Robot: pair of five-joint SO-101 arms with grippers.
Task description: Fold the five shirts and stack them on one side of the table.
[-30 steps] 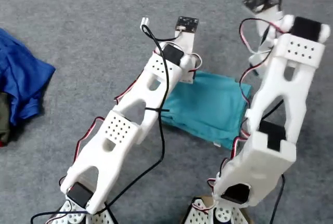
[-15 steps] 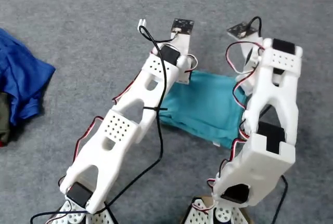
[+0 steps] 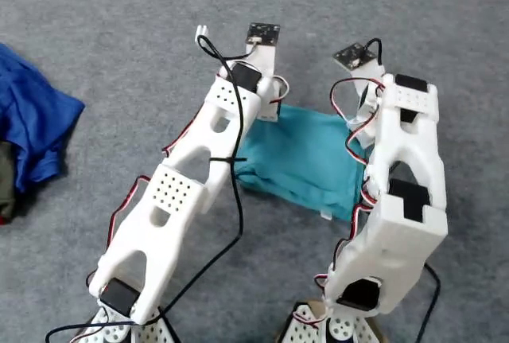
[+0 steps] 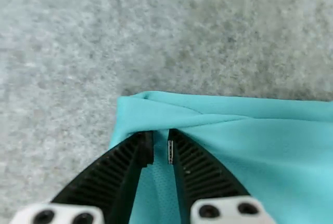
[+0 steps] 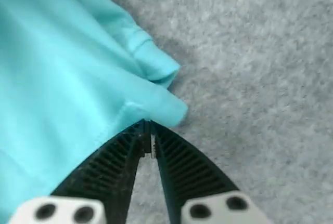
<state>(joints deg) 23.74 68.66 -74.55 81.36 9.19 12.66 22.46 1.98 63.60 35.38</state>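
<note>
1. The teal shirt [image 3: 306,160] lay folded near the middle of the grey table [image 3: 119,33], between your two arms.
2. Your left gripper [image 4: 160,148] had its claw closed on the shirt's far left corner, with cloth pinched between the ribbed jaws.
3. Your right gripper [image 5: 147,130] had its claw closed at the far right corner, holding no cloth.
4. The step in hand was probably folding or dragging the far edge. To do it well, you would lift both corners together, hold the edge taut, and lay it level before letting go.
5. The right claw's bite looked shallow, so a sharp pull might slip it.
6. You could not tell how many layers the left claw held. In the high view the arms covered both sides of the shirt.
7. At the table's left edge a blue shirt [image 3: 36,120] was heaped beside something darker. Both were cut off, so the shirts could not be counted.
</note>
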